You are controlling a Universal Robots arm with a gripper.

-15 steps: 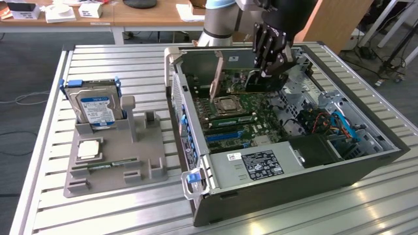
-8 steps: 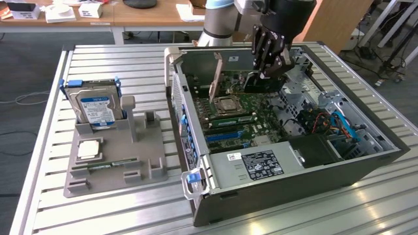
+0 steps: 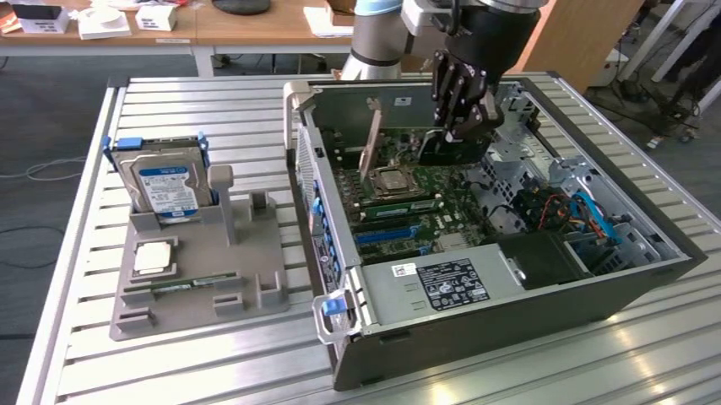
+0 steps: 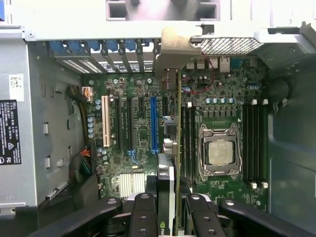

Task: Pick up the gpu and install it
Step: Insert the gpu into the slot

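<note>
One arm here, and its gripper [image 3: 457, 133] is down inside the open PC case [image 3: 507, 329], hanging off to the side of the CPU socket [image 3: 394, 179], toward the case's front end. The fingers [image 4: 143, 212] are clamped on the gpu [image 4: 167, 182], one on each flat face, at the end farthest from its bracket [image 4: 175, 44].

The card stands on edge and runs alongside the CPU socket. It sits between the socket's nearer bank of memory slots and the long blue slot [image 4: 154, 123]. The tan bracket end reaches past the socket toward the case's rear wall, still clear of the row of slot covers. It looks like the card's bottom edge is still well above the board, so it isn't in a slot.

The power supply [image 3: 445, 283] with its black label sits beyond the expansion slots from the socket. Outside the case, well apart from the socket, a grey holder [image 3: 253, 253] keeps a hard drive [image 3: 167, 187] with blue rails upright. A small green memory stick [image 3: 181, 288] lies flat in that same holder.
</note>
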